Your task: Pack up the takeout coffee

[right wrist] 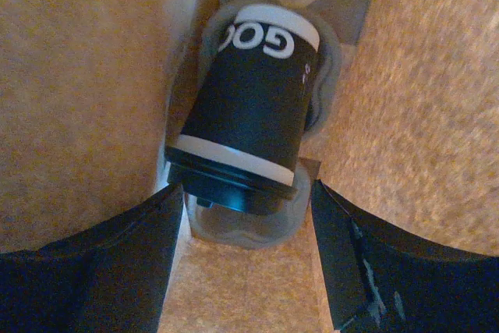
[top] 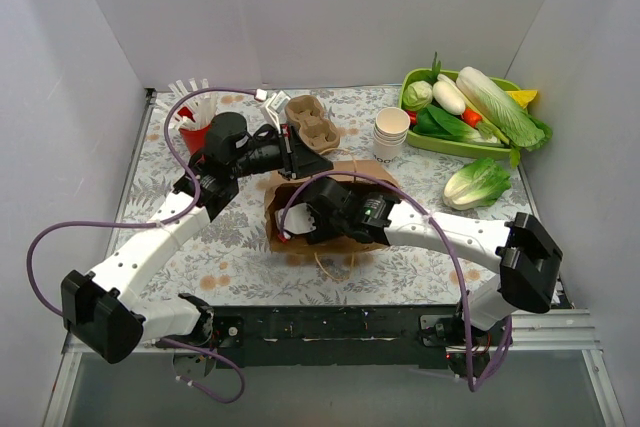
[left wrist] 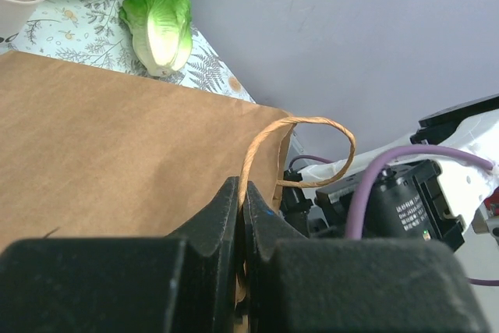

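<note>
Cup: the cup (right wrist: 245,118), with a black lid and a dark body with white lettering, sits deep inside the bag (top: 372,175). It rests in a pale moulded seat on the bag's floor. In the top view the right arm hides it.
Right pincer: the right pincer (right wrist: 248,200) is inside the bag mouth with its fingers wide. One finger is on each side of the lid, neither visibly touches the cup, and it holds nothing.
Left pincer: the left pincer (left wrist: 240,193) is narrow, clamped on the bag's twine handle (left wrist: 312,126) at the far-left rim.
Key relation: the cup lies straight ahead of the right pincer, lid end nearest and base farthest. Its long axis runs along the pincer's line of reach and leans slightly in the wrist view.
Nearer arm: the right arm; the left works outside the bag.
Carrier: the carrier (top: 312,125) is on the table (top: 240,257) just far of the bag, and both wells look bare.
Step, judged: the cup appears set down. The likely move is backing the right pincer out along the cup's axis.
Risk, judged: a sideways drift could catch the lid or the paper wall and tip the cup.
</note>
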Tool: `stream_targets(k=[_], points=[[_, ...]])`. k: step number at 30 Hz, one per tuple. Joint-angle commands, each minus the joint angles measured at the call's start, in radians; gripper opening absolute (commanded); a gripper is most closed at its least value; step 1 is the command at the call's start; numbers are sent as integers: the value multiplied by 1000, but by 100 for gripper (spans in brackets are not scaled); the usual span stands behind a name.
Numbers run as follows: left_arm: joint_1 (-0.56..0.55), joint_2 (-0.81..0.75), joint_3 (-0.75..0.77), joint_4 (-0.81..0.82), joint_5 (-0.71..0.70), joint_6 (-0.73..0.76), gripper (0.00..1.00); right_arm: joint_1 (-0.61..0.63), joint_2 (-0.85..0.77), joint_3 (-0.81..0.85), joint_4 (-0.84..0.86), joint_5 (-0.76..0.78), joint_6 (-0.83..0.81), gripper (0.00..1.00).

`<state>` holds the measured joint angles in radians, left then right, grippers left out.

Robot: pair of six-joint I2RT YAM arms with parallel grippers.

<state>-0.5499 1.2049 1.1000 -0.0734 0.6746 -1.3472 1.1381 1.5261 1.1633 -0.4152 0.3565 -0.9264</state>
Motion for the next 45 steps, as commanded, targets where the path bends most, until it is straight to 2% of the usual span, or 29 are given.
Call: stream_targets(k=[1,6,15,17,25,31,35,38,39,45], points=[[27,5,4,24,32,-12,0,-52,-6,38,36,-20,43,73],[30,18,14,34,49,-13,0,-60,-11,-13,116,-57,3,79],[30,30,8,41,75,-21,0,-64,149,39,168,-5,57,88],[30,27,6,44,75,-21,0,-64,170,18,194,42,54,92],[30,15,-5,54,79,-18,0,-103,198,12,231,142,5,94],[30,15,3,38,72,-10,0,-135,189,79,99,142,20,80],[30,16,4,41,79,-9,0,-175,226,67,43,174,55,92],[31,19,6,49,88,-12,0,-208,235,50,32,150,69,95],[30,19,8,49,89,-10,0,-222,239,50,24,148,66,95],[30,15,9,43,83,-9,0,-253,264,108,-14,118,54,73]])
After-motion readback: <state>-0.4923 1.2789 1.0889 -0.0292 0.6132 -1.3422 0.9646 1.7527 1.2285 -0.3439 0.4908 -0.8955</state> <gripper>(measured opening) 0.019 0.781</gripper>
